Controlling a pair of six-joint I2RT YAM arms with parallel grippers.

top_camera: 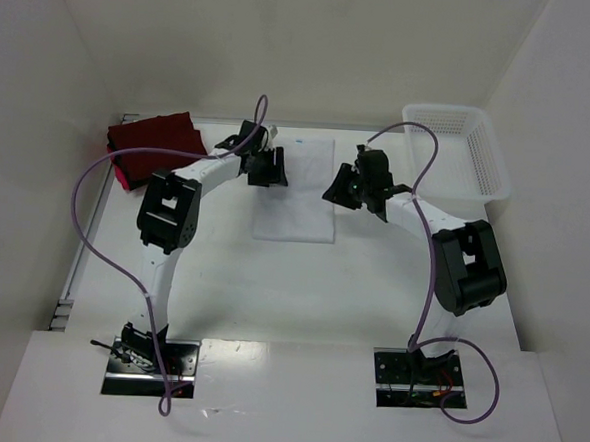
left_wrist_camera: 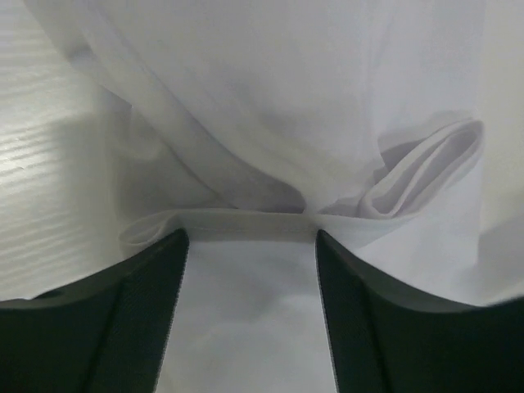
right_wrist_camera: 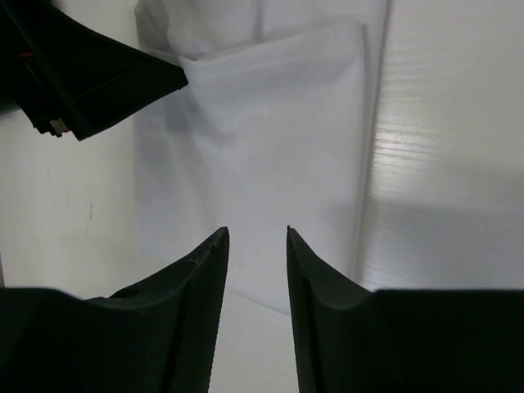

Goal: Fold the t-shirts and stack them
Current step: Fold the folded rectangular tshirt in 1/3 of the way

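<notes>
The white t-shirt point(top_camera: 297, 186) lies on the table as a long folded rectangle. It also fills the left wrist view point(left_wrist_camera: 270, 106), where loose folds bunch up, and shows in the right wrist view point(right_wrist_camera: 262, 139). My left gripper point(top_camera: 268, 166) is at the shirt's far left edge. Its jaws point(left_wrist_camera: 250, 237) stand wide open over a folded hem, with cloth lying under them. My right gripper point(top_camera: 343, 189) is at the shirt's right edge, its jaws point(right_wrist_camera: 256, 233) a little apart and empty well above the cloth. The dark red t-shirts point(top_camera: 152, 137) are stacked at the back left.
A white mesh basket point(top_camera: 460, 146) stands at the back right against the wall. White walls close in the table on the left, back and right. My left gripper's black body point(right_wrist_camera: 82, 74) shows at the upper left of the right wrist view.
</notes>
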